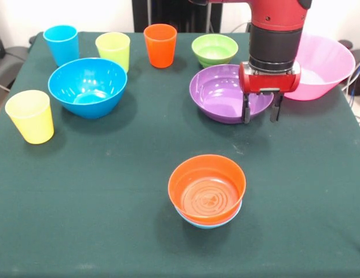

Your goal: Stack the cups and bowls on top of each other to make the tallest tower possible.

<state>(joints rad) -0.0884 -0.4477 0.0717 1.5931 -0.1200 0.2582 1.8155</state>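
On green table (110, 231), left to right: four cups (29, 116), six bowls (87, 87); orange bowl (207, 188) nested in near-hidden light-blue bowl (210, 225), low tower at front; gripper (262, 114) spread, empty, over purple bowl (223, 92); pink bowl (324, 63) partly hidden.

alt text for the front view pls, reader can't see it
A red and black robot arm holds its open gripper over the near rim of a purple bowl on a dark green table. Nearer the camera, an orange bowl sits nested in a light-blue bowl; other bowls and four cups stand apart behind.
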